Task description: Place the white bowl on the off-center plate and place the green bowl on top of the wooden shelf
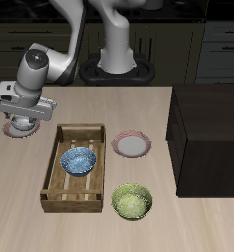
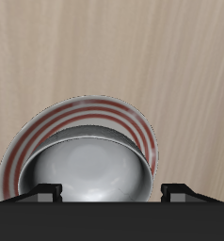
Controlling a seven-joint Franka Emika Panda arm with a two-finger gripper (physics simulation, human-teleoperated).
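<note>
My claw (image 2: pixel 108 194) hangs directly above the white bowl (image 2: pixel 86 171), which sits on the plate (image 2: pixel 95 111); fingers stand wide, gripping nothing.

The Franka arm rises from its base at the table's back, bends at the elbow and reaches out and down toward one side of the table, its wrist pointing straight downward. The gripper (image 1: pixel 22 122) hangs low over the surface. In the wrist view its two dark fingertips (image 2: pixel 46 193) stand wide apart, the jaws spread with nothing clamped between them.
</note>
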